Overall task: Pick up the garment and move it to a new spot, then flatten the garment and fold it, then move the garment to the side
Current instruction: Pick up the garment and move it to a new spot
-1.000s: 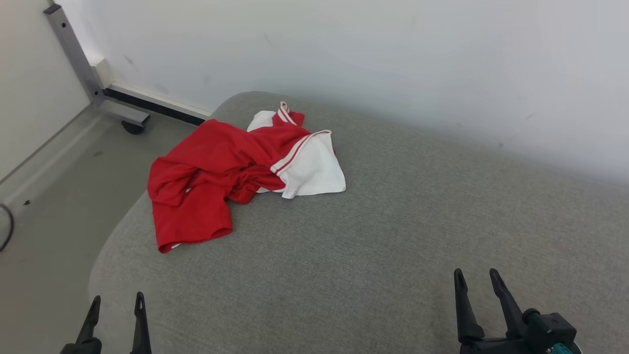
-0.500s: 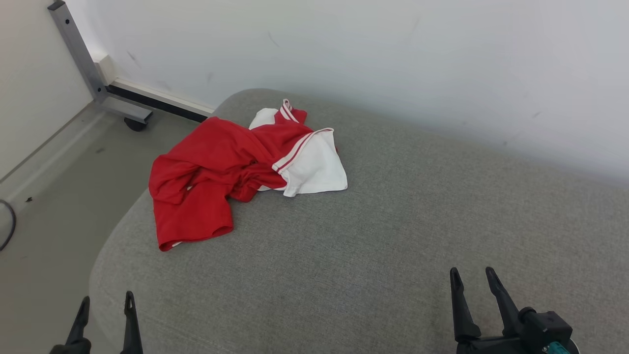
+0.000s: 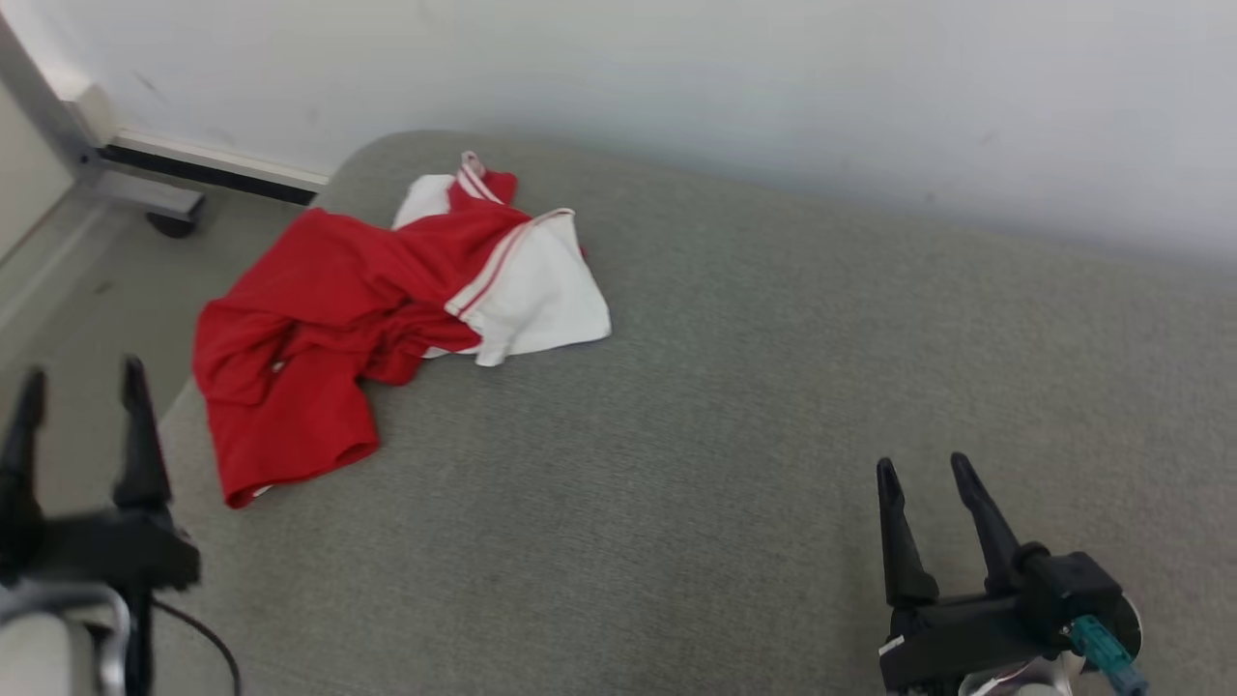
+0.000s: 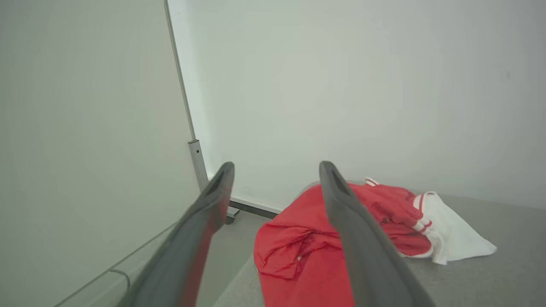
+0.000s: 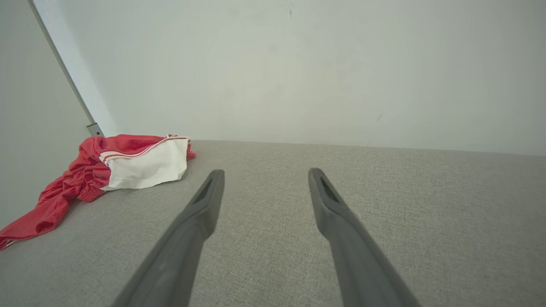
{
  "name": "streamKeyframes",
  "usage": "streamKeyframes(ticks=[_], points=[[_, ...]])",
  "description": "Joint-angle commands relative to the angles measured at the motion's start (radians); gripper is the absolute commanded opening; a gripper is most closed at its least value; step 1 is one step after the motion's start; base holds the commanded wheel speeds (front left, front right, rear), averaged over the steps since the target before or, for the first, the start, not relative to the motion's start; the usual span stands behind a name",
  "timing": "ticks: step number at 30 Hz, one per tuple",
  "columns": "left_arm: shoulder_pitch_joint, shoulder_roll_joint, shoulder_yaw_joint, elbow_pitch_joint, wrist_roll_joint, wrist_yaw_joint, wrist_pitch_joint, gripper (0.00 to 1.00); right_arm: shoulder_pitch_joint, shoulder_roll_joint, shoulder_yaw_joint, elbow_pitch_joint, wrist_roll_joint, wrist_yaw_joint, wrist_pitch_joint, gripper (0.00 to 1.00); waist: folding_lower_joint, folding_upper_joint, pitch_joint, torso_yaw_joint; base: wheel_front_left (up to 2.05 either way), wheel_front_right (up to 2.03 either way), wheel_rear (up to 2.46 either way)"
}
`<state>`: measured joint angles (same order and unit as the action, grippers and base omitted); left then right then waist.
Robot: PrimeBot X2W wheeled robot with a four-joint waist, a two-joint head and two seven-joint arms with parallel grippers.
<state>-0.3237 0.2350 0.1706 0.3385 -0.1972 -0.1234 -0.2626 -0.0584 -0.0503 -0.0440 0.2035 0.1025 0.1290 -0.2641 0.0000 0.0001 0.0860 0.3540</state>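
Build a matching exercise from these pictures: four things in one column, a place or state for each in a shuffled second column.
1. garment
2. left gripper
3. right gripper
4. metal frame

A. open, lower right of head view
B. grey, upper left of head view
C. crumpled, red and white
D. open, lower left of head view

Pairs: 1-C, 2-D, 3-A, 4-B

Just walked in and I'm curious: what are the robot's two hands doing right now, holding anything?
Left hand: open, holding nothing; the red and white garment lies untouched ahead of it.
Right hand: open, empty.
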Motion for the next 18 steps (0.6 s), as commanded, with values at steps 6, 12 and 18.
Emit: streamKeyframes(ticks=[6, 12, 18], points=[[-0.185, 0.103, 0.023, 0.061, -0.084, -0.01, -0.003, 1.0, -0.055, 0.001, -0.018, -0.039, -0.031, 0.003, -0.001, 1.0, 0.0, -0.0001, 0.176, -0.183, 0.0, 0.0, 0.0], [-0.321, 0.209, -0.042, 0.162, -0.178, -0.006, 0.008, 1.0, -0.076, 0.001, -0.04, -0.073, -0.036, 0.003, -0.001, 1.0, 0.0, -0.0001, 0.251, -0.258, 0.0, 0.0, 0.0], [-0.42, 0.302, -0.134, 0.275, -0.273, -0.006, 0.049, 1.0, -0.088, 0.001, -0.041, -0.1, -0.027, 0.003, -0.001, 1.0, 0.0, -0.0001, 0.295, -0.304, 0.0, 0.0, 0.0]])
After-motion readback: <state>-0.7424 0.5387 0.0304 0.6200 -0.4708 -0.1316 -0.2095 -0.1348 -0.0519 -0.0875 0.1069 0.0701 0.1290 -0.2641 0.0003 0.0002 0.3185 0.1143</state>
